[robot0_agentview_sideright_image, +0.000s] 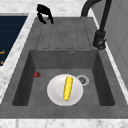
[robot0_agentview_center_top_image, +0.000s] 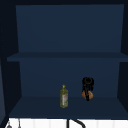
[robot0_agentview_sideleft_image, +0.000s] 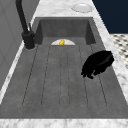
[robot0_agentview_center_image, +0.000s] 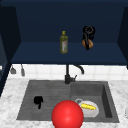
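Observation:
My right hand (robot0_agentview_center_image: pixel 88 35) is inside the dark blue wall cabinet (robot0_agentview_center_image: pixel 67 56), just above its lower shelf. Its fingers are curled down over a small brown round thing (robot0_agentview_center_image: pixel 90 44), which also shows under the right hand (robot0_agentview_center_top_image: pixel 87 86) as the brown thing (robot0_agentview_center_top_image: pixel 90 95) in the upper view. An olive oil bottle (robot0_agentview_center_image: pixel 63 42) stands upright on the same shelf to the left, apart from the hand. My left hand (robot0_agentview_center_image: pixel 38 100) hovers over the ribbed drainboard (robot0_agentview_center_image: pixel 45 92) with its fingers hanging loosely and nothing in them; it appears in the left side view (robot0_agentview_sideleft_image: pixel 98 63) and the right side view (robot0_agentview_sideright_image: pixel 44 11).
A white plate (robot0_agentview_sideright_image: pixel 53 93) with a corn cob (robot0_agentview_sideright_image: pixel 67 88) lies in the sink basin (robot0_agentview_sideright_image: pixel 100 82). A black faucet (robot0_agentview_center_image: pixel 68 73) stands behind the sink. A large red ball (robot0_agentview_center_image: pixel 67 115) sits at the front edge. A small red thing (robot0_agentview_sideright_image: pixel 37 74) lies in the basin. A white dish (robot0_agentview_sideleft_image: pixel 81 7) rests on the counter.

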You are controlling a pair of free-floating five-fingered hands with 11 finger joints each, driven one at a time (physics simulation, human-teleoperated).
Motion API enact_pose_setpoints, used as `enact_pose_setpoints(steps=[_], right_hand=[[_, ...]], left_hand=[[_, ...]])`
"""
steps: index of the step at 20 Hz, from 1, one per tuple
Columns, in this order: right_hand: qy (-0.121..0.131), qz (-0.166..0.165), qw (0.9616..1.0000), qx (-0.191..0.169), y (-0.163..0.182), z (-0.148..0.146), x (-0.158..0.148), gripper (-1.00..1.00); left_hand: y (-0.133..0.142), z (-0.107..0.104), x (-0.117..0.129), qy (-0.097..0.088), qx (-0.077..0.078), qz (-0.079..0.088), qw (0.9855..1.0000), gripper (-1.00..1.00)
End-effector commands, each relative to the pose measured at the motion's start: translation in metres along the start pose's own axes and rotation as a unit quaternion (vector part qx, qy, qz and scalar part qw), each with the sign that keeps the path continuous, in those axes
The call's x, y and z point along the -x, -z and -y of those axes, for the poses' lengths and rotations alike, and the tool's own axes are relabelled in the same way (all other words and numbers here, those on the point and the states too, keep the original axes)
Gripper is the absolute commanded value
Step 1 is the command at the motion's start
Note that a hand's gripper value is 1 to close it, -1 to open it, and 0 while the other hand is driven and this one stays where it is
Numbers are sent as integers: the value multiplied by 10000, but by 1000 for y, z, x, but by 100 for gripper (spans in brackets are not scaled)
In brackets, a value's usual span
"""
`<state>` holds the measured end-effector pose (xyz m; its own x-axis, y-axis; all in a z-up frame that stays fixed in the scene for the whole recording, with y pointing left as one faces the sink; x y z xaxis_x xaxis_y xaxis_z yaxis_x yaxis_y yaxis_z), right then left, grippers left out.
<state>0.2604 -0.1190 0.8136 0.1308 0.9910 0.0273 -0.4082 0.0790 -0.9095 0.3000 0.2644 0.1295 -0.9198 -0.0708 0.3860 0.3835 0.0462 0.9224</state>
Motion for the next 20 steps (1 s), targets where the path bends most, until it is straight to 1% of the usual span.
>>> enact_pose_setpoints(steps=[1,5,7,13,14,18,20], right_hand=[[-196,-58,9996,181,34,-2,-12,100],[-331,-77,9989,312,76,-15,-20,100],[-378,-21,9988,296,98,-22,-21,100],[-454,-5,9986,272,163,-46,-34,100],[-455,-11,9986,273,174,-51,-35,100],[-256,36,9992,318,213,-57,-36,100],[-225,59,9993,287,231,-60,-36,100]], left_hand=[[0,0,0,0,0,0,10000,0],[0,0,0,0,0,0,10000,0],[0,0,0,0,0,0,10000,0],[0,0,0,0,0,0,10000,0],[0,0,0,0,0,0,10000,0],[0,0,0,0,0,0,10000,0],[0,0,0,0,0,0,10000,0]])
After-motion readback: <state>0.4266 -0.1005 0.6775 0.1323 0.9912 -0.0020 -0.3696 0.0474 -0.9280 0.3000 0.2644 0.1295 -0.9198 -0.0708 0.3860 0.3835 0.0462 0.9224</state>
